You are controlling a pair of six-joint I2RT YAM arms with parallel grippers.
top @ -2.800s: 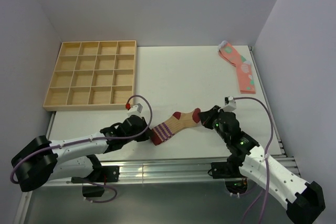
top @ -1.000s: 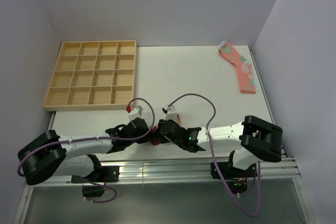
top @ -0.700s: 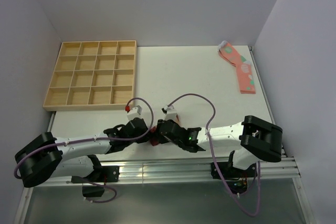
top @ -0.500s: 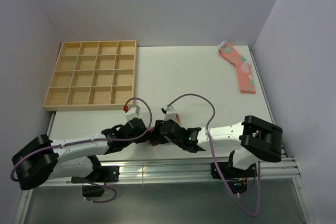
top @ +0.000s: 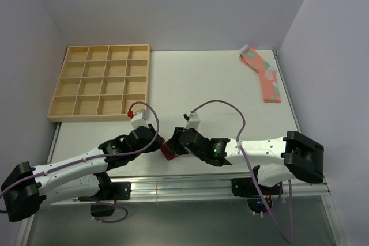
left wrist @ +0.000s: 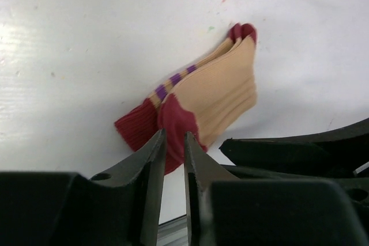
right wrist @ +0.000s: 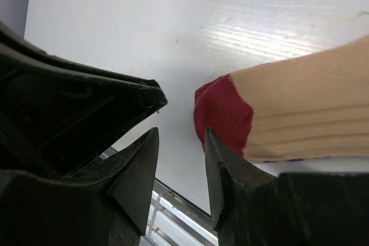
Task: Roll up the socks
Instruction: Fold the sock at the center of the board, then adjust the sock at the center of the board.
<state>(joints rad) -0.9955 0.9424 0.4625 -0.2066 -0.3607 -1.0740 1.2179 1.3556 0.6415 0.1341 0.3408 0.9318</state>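
The tan sock (left wrist: pixel 216 93) with dark red toe and heel and a striped cuff lies folded over on itself on the white table. In the top view only a dark red bit of the sock (top: pixel 168 150) shows between the two grippers near the front edge. My left gripper (left wrist: pixel 174 137) stands narrowly open, its tips at the sock's red end, with the table showing through the gap. My right gripper (right wrist: pixel 180 133) is open with nothing between its fingers, and the sock's red end (right wrist: pixel 222 113) lies just beside its right fingertip. Both grippers (top: pixel 158 144) (top: pixel 174 142) face each other closely.
A wooden tray (top: pixel 101 82) of small compartments sits at the back left. Salmon-pink spotted socks (top: pixel 262 73) lie at the back right. The metal rail (top: pixel 184 184) of the table's front edge runs just in front of the grippers. The right arm's black fingers (left wrist: pixel 300 148) crowd the left wrist view.
The sock, earlier stretched flat between the grippers, is now a folded bundle. Both grippers have opened since earlier, but the right one is now closing. The left arm has drawn back a little to the left.
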